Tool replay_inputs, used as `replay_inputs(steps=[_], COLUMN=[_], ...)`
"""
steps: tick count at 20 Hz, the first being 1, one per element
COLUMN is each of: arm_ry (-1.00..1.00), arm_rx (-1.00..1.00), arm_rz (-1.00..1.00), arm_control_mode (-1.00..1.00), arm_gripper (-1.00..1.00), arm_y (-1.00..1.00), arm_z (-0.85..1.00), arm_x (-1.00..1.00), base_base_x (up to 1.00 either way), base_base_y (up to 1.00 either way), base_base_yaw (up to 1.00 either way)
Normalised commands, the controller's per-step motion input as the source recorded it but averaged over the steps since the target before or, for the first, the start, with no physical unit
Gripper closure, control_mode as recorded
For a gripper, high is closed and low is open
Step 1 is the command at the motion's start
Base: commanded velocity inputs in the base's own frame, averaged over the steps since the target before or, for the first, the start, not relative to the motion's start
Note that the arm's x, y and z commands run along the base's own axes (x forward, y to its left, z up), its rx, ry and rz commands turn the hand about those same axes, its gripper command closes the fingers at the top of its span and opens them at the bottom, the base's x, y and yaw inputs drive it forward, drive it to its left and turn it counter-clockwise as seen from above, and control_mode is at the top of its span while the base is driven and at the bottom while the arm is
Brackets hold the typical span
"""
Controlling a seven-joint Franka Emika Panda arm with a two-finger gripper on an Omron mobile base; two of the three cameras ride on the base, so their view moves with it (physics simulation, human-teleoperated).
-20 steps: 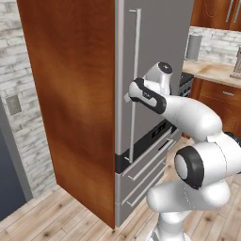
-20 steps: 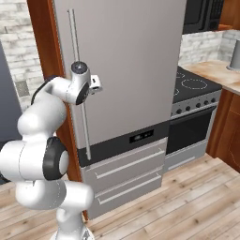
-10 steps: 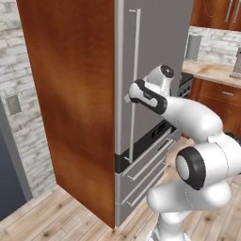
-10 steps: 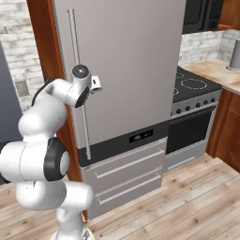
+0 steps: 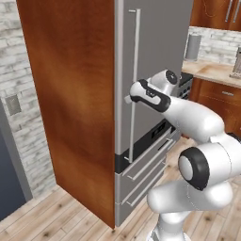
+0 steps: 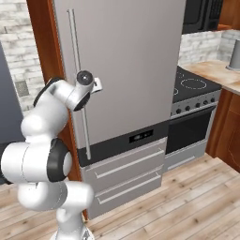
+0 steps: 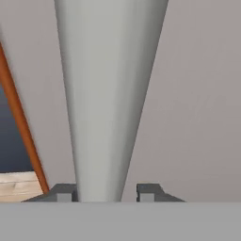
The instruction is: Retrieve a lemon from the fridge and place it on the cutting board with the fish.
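Fridge [image 5: 155, 61] door is closed; lemon presumably inside, unseen. Claw [image 7: 106, 192] straddles the handle [image 5: 133, 80] partway up, one finger [image 7: 63, 192] on each side, apart with a small gap on the right side, not yet clamped. Handle's long axis runs vertical. Judgement: close squarely across the bar, then pull outward along the door's arc, wrist following the hinge to avoid slipping.

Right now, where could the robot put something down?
Bare patches: the counter right of the stove, in front of the grey canister. Crowded: at the fridge, where the gripper straddles the handle.
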Motion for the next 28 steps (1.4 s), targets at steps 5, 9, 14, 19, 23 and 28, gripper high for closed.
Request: replay_inputs(steps=[5, 9, 14, 19, 23, 28], arm_ry=[0.01, 0.01, 0.02, 0.07, 0.23, 0.29], arm_rx=[0.0, 0.08, 0.14, 0.34, 0.43, 0.36], arm_rz=[-0.01, -0.02, 0.0, -0.02, 0.0, -0.06], arm_control_mode=[-1.0, -1.0, -1.0, -1.0, -1.0, -1.0], arm_gripper=[1.0, 1.0, 1.0, 1.0, 1.0, 1.0], arm_y=[-0.24, -0.98, -1.0, -1.0, -1.0, -1.0], arm_z=[0.0, 0.08, 0.1, 0.06, 0.14, 0.0], arm_x=[0.0, -0.57, -0.85, -0.74, -0.37, -0.19], base_base_x=[0.0, 0.0, 0.0, 0.0, 0.0, 0.0], base_base_y=[0.0, 0.0, 0.0, 0.0, 0.0, 0.0], base_base_yaw=[0.0, 0.0, 0.0, 0.0, 0.0, 0.0])
